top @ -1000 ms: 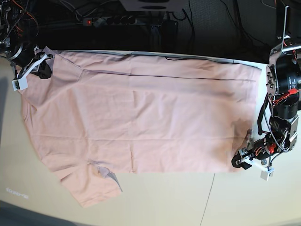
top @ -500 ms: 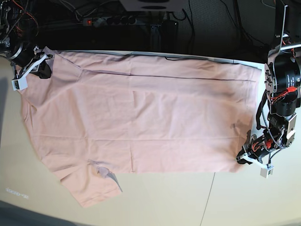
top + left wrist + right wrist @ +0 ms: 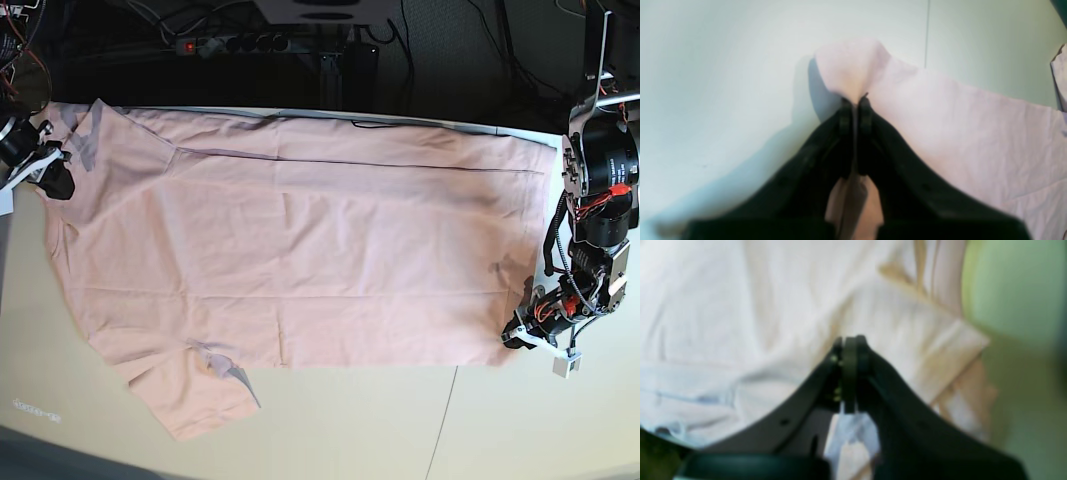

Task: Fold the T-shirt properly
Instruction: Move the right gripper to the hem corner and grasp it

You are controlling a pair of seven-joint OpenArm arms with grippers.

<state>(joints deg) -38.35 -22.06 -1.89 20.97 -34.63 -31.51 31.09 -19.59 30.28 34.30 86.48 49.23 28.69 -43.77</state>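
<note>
The pale pink T-shirt (image 3: 300,240) lies spread flat across the table; a grey print shows at its upper left corner. My left gripper (image 3: 518,338), at the base view's right, is shut on the shirt's lower right corner. The left wrist view shows the gripper (image 3: 855,100) pinching a raised fold of cloth (image 3: 853,66). My right gripper (image 3: 58,178), at the base view's left, is shut and empty above the shirt's upper left edge. The right wrist view shows the gripper (image 3: 850,343) closed above the fabric (image 3: 740,306). A small pale flap (image 3: 232,372) sticks up near the lower left sleeve.
The beige table (image 3: 350,430) has a thin seam (image 3: 445,420) in front of the shirt. The shirt's far edge lies along the table's back edge. A power strip (image 3: 240,42) and cables lie in the dark space behind. The left arm's body (image 3: 600,180) stands at the right edge.
My right gripper has moved left and a little toward the front, leaving the shirt's upper left corner where it lay. My left gripper shifted slightly right, then closed on the lower right corner.
</note>
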